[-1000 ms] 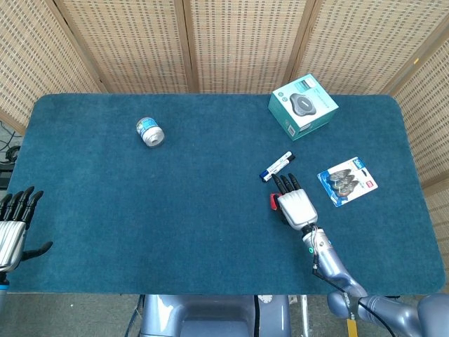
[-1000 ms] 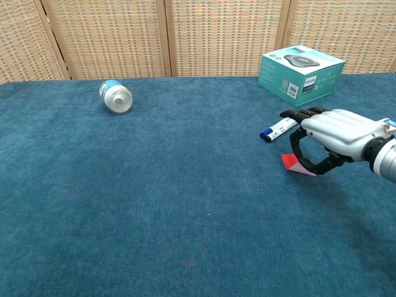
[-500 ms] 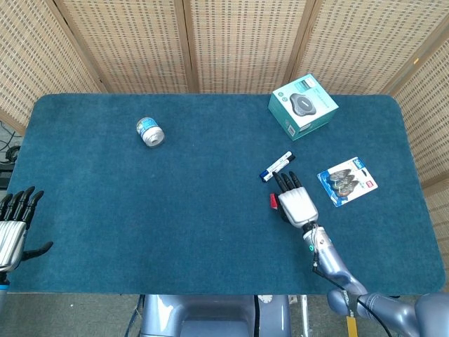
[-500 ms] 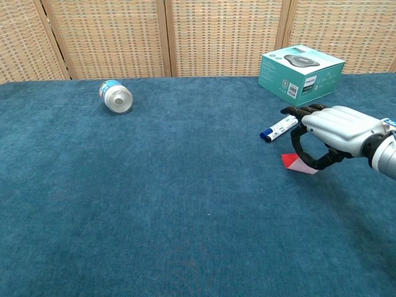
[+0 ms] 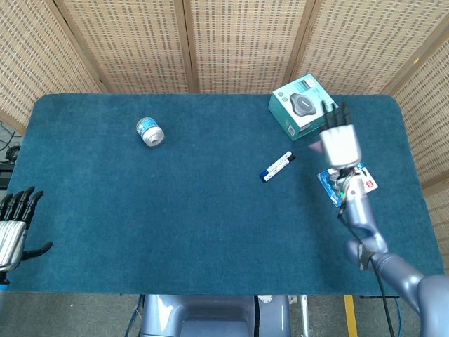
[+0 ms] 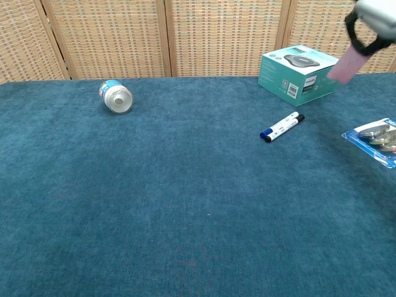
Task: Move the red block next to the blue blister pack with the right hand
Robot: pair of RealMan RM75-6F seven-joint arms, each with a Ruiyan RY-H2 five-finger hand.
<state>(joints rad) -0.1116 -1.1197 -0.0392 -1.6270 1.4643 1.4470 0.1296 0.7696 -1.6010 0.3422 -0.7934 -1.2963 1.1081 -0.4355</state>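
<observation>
Woven-cane screens backed a table (image 5: 105,232) covered in dark teal cloth. Landmark: teal product box (image 5: 303,105) at the far right of the table. Right hand (image 5: 338,140) was raised in the air just nearer than and right of the box, fingers curled around the red block (image 6: 342,65), which showed blurred and pinkish below the fingers in the chest view; only a pale sliver of it showed at the hand's left edge in the head view. So the block was off the table, held in the hand, hanging under the palm side. Blue blister pack (image 5: 348,181) lay flat nearer than and right of the box, almost directly below the wrist. A blue-capped marker (image 5: 277,166) lay nearer than and left of the box; a small can (image 5: 149,131) lay on its side well left of it. Left hand (image 5: 15,221) hovered at the near left table edge, far from the box, fingers apart, holding nothing.

Judgement: block looked small, light and rigid, smooth-faced, not fragile; a pinch across two opposite flat faces should hold it, though the smooth sides could slip or twist if squeezed off-centre. It should sit stable once set flat beside the pack.
</observation>
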